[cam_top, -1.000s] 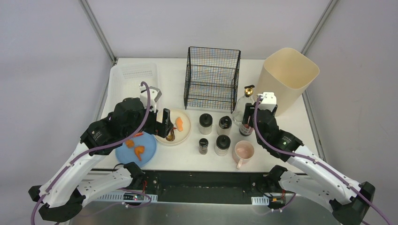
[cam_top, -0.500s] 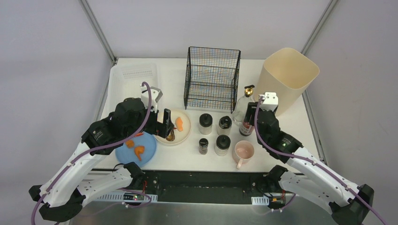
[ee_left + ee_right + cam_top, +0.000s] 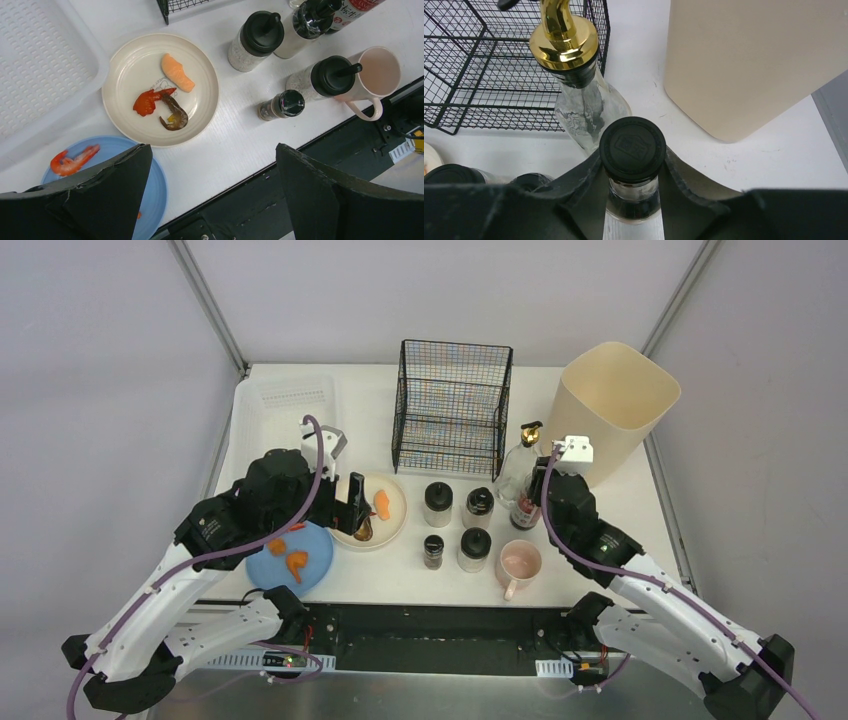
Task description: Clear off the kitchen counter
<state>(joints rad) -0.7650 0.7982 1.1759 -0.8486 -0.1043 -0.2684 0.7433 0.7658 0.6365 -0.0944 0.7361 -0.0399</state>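
the kitchen counter (image 3: 365, 410) fills the middle of the top view. the tray (image 3: 285, 400) lies at its upper left, the wire basket (image 3: 450, 405) stands at upper centre, and the bin (image 3: 610, 405) at upper right. below the tray, left of centre, sits the plate (image 3: 395, 515) with three food pieces (image 3: 177, 79) on it. the second plate (image 3: 320, 550) lies just lower left of it, at the counter's bottom edge, with a shrimp (image 3: 74, 159) on it. right of the plate, four shakers (image 3: 438, 503) stand in two rows of two. the mug (image 3: 520, 565) sits right of the lower row. the spout bottle (image 3: 515, 465) stands between basket and bin, with the capped bottle (image 3: 632, 149) just below it.
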